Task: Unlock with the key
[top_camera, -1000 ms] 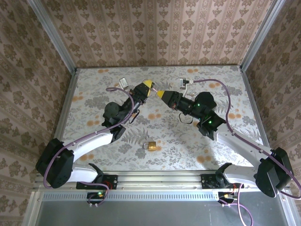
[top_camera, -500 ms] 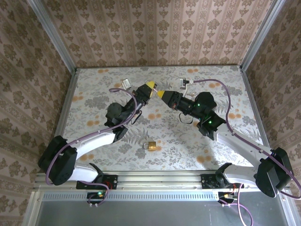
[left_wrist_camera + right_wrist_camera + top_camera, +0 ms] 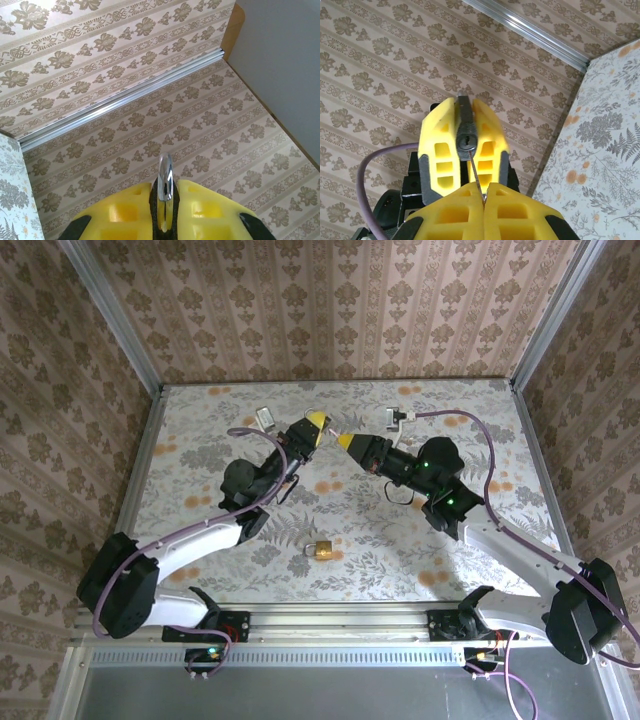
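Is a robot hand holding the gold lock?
No, the gold padlock lies by itself on the table with nothing touching it.

Second padlock: bright silver shackle with a dark-grey body, seen edge-on; clamped upright in the gap between the jaws of the left gripper (image 3: 165,195); rounded silver end projects past the fingertips; a hairline sliver runs from it to the closed seam of the right gripper (image 3: 484,192) (this sliver is the key).

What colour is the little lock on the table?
Brass-gold padlock, silvery shackle; clearest in the top external view.
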You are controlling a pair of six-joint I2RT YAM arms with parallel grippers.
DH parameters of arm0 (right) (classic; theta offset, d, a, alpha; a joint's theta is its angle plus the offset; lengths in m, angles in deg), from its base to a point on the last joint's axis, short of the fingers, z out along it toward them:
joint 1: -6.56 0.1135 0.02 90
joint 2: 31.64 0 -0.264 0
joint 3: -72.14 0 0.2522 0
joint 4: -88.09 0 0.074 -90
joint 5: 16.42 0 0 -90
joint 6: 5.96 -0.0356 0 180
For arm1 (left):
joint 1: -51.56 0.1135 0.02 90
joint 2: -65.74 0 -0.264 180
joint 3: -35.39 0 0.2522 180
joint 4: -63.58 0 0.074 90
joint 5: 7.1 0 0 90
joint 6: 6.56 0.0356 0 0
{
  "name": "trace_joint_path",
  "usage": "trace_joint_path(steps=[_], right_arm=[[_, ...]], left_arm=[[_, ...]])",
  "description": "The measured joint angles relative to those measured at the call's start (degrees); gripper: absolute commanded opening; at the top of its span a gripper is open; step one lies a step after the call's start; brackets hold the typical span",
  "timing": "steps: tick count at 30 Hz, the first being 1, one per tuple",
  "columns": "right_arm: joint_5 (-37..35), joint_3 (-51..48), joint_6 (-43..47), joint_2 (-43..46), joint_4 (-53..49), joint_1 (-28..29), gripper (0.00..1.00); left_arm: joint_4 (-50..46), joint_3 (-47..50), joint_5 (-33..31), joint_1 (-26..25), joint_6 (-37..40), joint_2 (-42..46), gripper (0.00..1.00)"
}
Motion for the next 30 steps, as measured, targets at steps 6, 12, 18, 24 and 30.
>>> trace_joint_path(steps=[6, 12, 18, 24, 30], right_arm=[[0.02, -0.07, -0.04, -0.02, 0.09, 0.00, 0.00], [0.02, -0.07, -0.04, -0.02, 0.07, 0.00, 0.00], [0.02, -0.07, -0.22, -0.24, 0.09, 0.00, 0.00], [0.00, -0.09, -0.22, -0.35, 0.07, -0.13, 0.00], [0.02, -0.17, -0.24, -0.35, 0.04, -0.31, 0.00]], left_arm=[[-0.02, 0.02, 0.02, -0.07, 0.00, 0.04, 0.00], [-0.02, 0.02, 0.02, -0.17, -0.02, 0.02, 0.00], [0.02, 0.02, 0.02, -0.81, -0.02, -0.44, 0.00], [0.46, 0.02, -1.05, -1.55, 0.07, -1.44, 0.00], [0.85, -0.07, -1.66, -1.90, 0.66, -1.81, 0.00]])
